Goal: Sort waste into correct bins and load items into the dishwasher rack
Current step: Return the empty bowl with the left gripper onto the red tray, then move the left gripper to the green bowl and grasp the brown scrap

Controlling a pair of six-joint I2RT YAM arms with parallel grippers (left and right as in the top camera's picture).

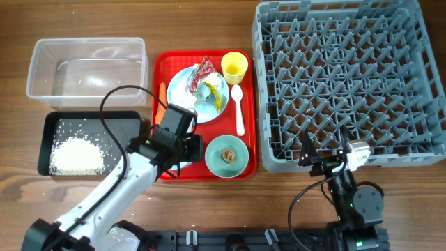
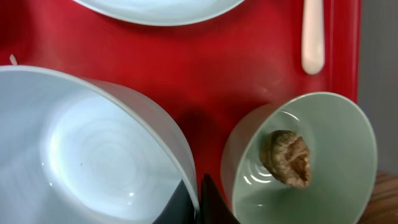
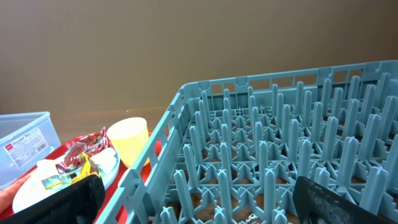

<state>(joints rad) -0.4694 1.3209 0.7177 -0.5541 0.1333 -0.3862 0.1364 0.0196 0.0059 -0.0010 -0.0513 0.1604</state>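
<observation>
When viewed from overhead, the left gripper point(image 1: 187, 148) is seen over the red tray point(image 1: 162, 66), beside the green bowl point(image 1: 227, 155). At the left wrist, the blue bowl point(image 2: 93, 155) is shown clamped by its rim. At the right wrist, the right gripper point(image 3: 199, 193) is shown spread and empty, facing the rack point(image 3: 280, 143).

Only a sticker point(image 3: 26, 147) on the clear tub point(image 3: 31, 124) shows print, unreadable.
</observation>
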